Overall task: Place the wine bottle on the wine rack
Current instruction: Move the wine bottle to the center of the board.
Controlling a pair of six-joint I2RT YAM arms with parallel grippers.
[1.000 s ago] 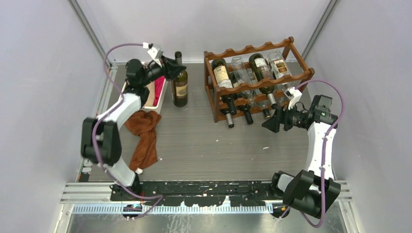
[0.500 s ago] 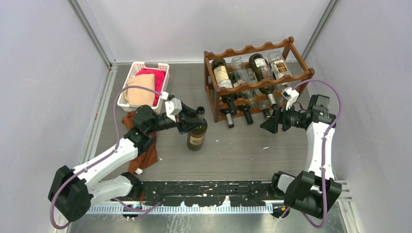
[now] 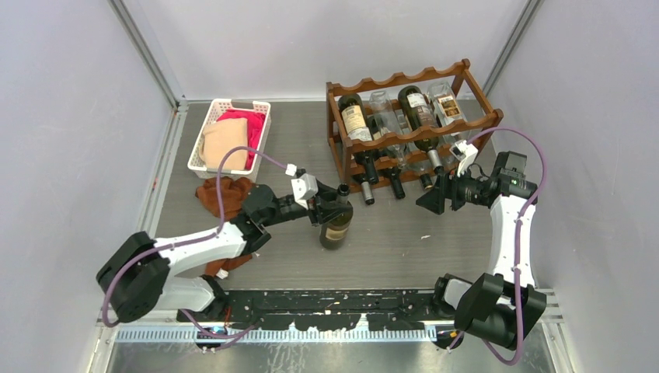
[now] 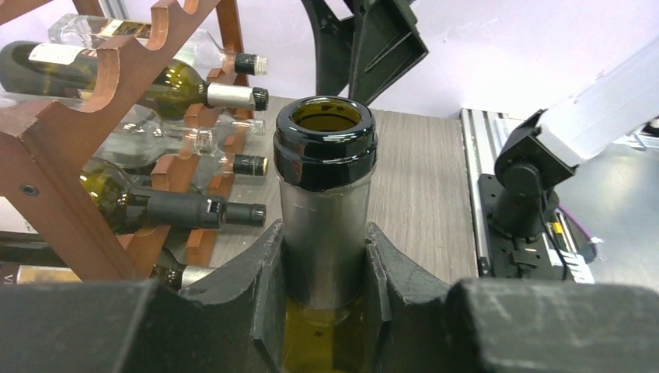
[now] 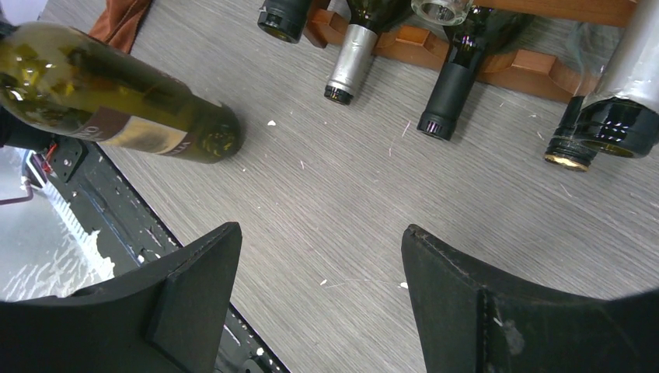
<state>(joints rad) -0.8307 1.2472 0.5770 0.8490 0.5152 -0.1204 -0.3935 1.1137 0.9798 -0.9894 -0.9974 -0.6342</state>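
**Bottle held by the neck, in front of the rack**

In the left wrist view the left claw (image 4: pixel 325 268) covers most of the wine bottle (image 4: pixel 326 179) below its neck. In the right wrist view the picture's left edge cuts off the neck, so only the green body and label show. Whether the base touches the worktop (image 3: pixel 388 241) cannot be told. Which cradles of the wine rack (image 3: pixel 423 134) are free is hard to make out, as the stored bottles (image 3: pixel 356 118) overlap its rails.

A white basket (image 3: pixel 231 103) with pink and tan cloth stands at the far left, and a brown cloth (image 3: pixel 225 194) lies just in front of it, partly under the left arm. The right claw (image 3: pixel 430 198) hangs spread wide between the held bottle and the rack's right end, near the protruding necks of the lower tier.

The wine bottle stands upright near the worktop's middle, in front of the rack's left end and apart from it. The left claw is closed on its neck just below the dark open mouth, one finger on each side.
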